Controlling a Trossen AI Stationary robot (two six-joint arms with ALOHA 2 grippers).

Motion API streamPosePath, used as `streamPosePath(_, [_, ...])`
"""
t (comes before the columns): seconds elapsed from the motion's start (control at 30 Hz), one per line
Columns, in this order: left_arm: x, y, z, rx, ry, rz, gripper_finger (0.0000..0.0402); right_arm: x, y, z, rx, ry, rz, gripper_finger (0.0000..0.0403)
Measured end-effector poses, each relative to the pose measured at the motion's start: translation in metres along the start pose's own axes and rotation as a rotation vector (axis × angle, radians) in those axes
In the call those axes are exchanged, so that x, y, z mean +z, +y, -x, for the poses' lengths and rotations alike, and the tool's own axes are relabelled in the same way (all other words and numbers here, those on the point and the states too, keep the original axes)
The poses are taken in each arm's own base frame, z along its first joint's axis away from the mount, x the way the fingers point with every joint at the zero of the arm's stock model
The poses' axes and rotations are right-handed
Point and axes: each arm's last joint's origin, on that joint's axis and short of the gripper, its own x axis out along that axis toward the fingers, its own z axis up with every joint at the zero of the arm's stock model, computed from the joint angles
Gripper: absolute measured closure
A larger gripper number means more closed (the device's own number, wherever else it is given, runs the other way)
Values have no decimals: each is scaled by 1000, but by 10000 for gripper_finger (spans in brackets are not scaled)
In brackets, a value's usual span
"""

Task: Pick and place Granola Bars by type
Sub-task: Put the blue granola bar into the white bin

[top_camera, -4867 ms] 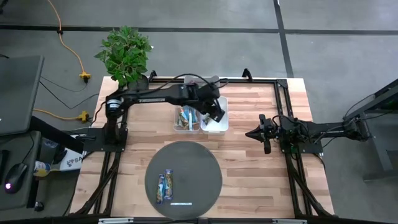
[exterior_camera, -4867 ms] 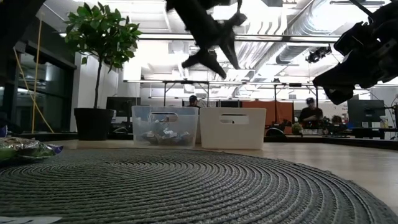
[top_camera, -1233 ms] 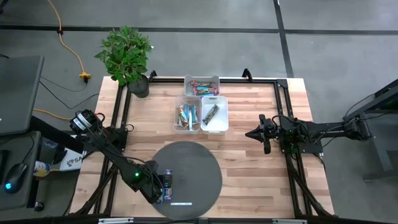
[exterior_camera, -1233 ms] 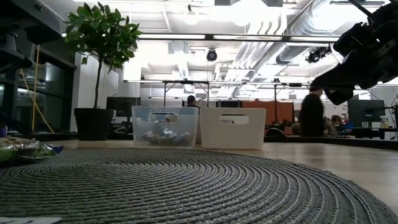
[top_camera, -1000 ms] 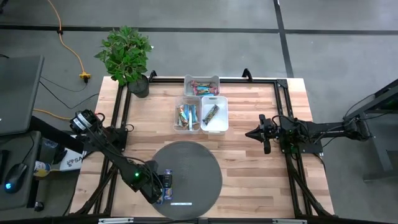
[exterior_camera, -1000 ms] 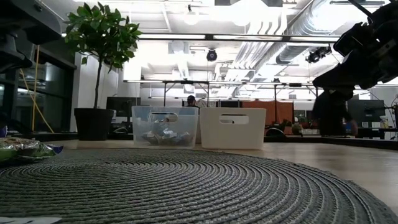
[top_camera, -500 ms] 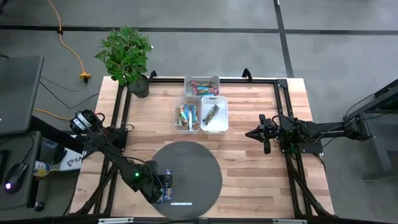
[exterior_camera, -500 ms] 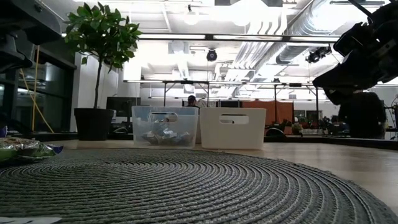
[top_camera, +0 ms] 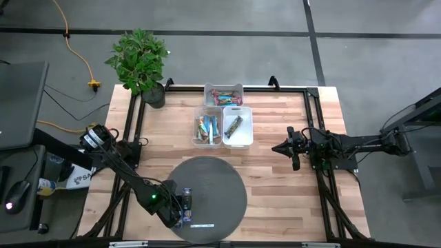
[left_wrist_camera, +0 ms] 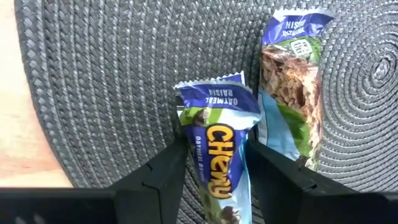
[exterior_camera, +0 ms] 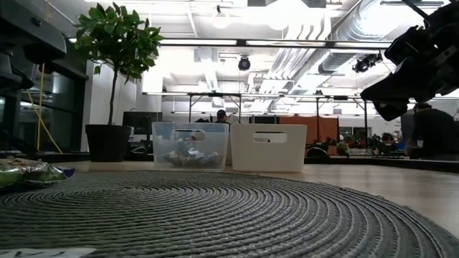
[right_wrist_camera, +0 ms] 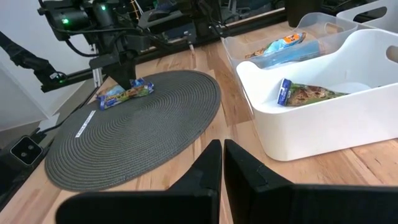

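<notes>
While the left gripper (left_wrist_camera: 214, 163) stands with its two dark fingers (left_wrist_camera: 163, 177) apart, one on each long side of the blue Chewy oatmeal raisin bar (left_wrist_camera: 217, 146), the grasp looks set up but not yet made: whether the pads touch the wrapper cannot be told. That bar lies flat on the round woven mat (left_wrist_camera: 93, 81), and just beside the far finger lies a second bar in a blue-green wrapper (left_wrist_camera: 291, 81), close enough to be nudged. Judging by this, the step in hand is the pick of one of the last two bars on the mat; next the fingers must pinch shut, lift clear, and carry to the white bin holding one matching bar, well beyond them. The right gripper (top_camera: 286, 147), fingers pressed together, waits above bare wood near the white bin (top_camera: 238, 128).
</notes>
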Motion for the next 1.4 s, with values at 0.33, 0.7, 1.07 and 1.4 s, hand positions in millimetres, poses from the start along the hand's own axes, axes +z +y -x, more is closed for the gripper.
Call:
streamPosePath(0.33, [0,1,-1,8,-5,-8,317,0,0,0,0,0,0,402])
streamPosePath(0.7, [-1,-1,1,-6,-1,-13,339,0,0,0,0,0,0,403])
streamPosePath(1.07, [5,-3,24,-22,-31,-42,340,0,0,0,0,0,0,402])
streamPosePath(1.4, [8,-19,60,-348,-80,-76,340,0,0,0,0,0,0,402])
